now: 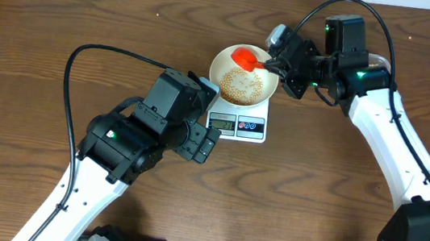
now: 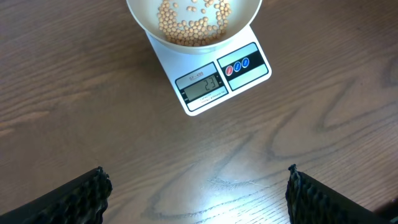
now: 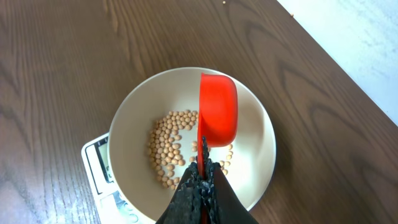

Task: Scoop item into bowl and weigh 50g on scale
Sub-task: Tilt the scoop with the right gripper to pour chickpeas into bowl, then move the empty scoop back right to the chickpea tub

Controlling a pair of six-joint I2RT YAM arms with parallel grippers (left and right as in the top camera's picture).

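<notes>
While the bowl (image 3: 256, 149) rests on the scale (image 2: 249, 78) for weighing, the right gripper (image 3: 203, 177) pinches a scoop (image 3: 217, 109) over the beans (image 3: 166, 146). The left gripper (image 2: 196, 186) hangs spread, empty.

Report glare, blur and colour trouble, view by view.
Overhead: even light, sharp throughout, but the red scoop is oversaturated. Left wrist: a pale glare patch on the table, while the display of the scale stays legible. Right wrist: the right gripper is soft-focused close up, the beans sharp.
</notes>
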